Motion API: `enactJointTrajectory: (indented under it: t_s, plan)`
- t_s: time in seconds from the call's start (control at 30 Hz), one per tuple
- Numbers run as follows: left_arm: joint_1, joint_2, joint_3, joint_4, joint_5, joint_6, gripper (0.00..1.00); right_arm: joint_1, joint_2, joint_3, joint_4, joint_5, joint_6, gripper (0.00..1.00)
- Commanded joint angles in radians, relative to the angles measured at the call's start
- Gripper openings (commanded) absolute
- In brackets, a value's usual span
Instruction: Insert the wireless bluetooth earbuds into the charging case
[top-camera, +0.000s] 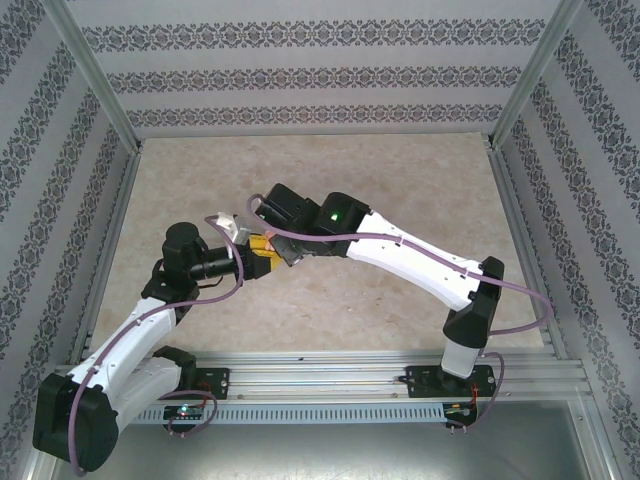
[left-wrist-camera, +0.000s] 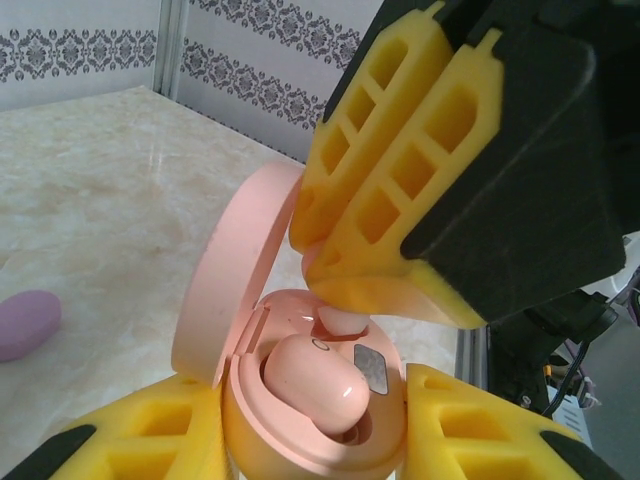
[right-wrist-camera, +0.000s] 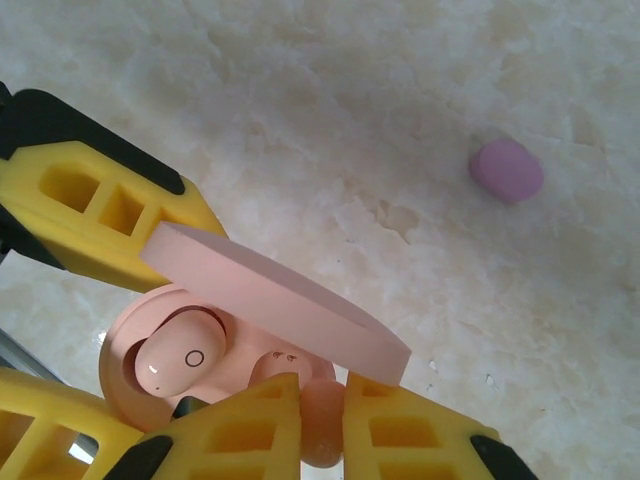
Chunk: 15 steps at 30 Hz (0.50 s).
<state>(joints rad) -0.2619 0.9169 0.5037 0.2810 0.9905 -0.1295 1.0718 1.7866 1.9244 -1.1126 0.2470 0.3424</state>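
My left gripper (left-wrist-camera: 315, 440) is shut on the salmon-pink charging case (left-wrist-camera: 250, 420), gripping its base between the yellow fingers. The lid (left-wrist-camera: 235, 280) stands open. One pale pink earbud (left-wrist-camera: 315, 385) lies seated in a well of the case. My right gripper (right-wrist-camera: 322, 415) is shut on a second pale pink earbud (right-wrist-camera: 322, 435), held just above the case's other well (right-wrist-camera: 280, 365). Its tip (left-wrist-camera: 340, 320) touches or nearly touches that well. Seen from above, both grippers (top-camera: 262, 252) (top-camera: 282, 250) meet over the middle of the table.
A small purple rounded thing (right-wrist-camera: 507, 170) (left-wrist-camera: 25, 322) lies alone on the marble tabletop (right-wrist-camera: 350, 120), away from the case; bud or case, I cannot tell. Patterned walls and a metal frame (top-camera: 100, 90) enclose the table.
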Motion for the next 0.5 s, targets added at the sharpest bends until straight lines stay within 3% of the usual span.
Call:
enactJointTrajectory:
  t_s: [0.0,0.47]
  plan:
    - [-0.010,-0.022,-0.001,0.056,0.035,-0.010,0.29,0.013,0.026,0.028,-0.043,0.038,-0.014,0.13]
    - [-0.011,-0.022,0.005,0.031,0.024,0.007,0.29,0.020,0.013,0.036,-0.046,-0.032,0.004,0.32]
